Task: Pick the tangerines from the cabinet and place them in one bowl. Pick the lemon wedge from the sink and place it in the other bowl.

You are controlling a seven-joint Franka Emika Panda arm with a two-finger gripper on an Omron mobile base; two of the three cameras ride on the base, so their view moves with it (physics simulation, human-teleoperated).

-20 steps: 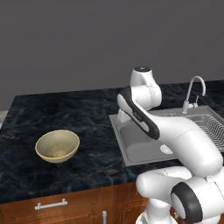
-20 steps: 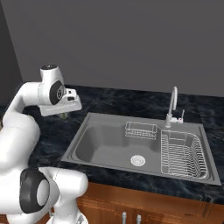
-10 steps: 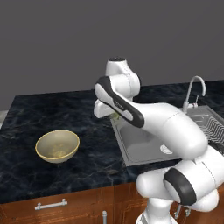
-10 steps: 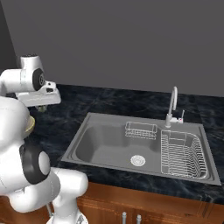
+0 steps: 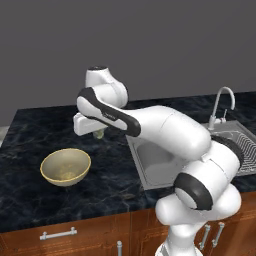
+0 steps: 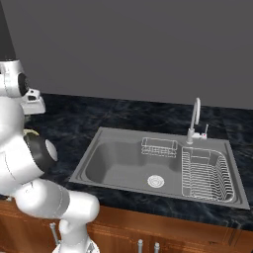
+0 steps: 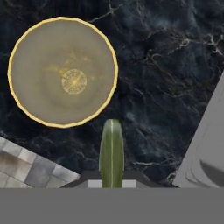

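Lemon wedge (image 7: 111, 151) looked slim, yellow-green, upright sliver with pale centre stripe. Gripper (image 5: 99, 134) was clamped tight on it, above dark marble counter (image 5: 30, 130), between tan-yellow bowl (image 5: 65, 166) and sink (image 6: 153, 165). Bowl had pale inside, nothing in it. Fingertips mostly hidden behind wedge in hand view. One bowl, one wedge, one sink, one faucet (image 6: 195, 118), one wire dish rack (image 6: 205, 173).

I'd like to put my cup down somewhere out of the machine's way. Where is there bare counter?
The black marble counter lies bare left of and in front of the tan-yellow round bowl. Between that bowl and the stainless-steel sink it is crowded: the gripper hangs there with a yellow-green lemon wedge.
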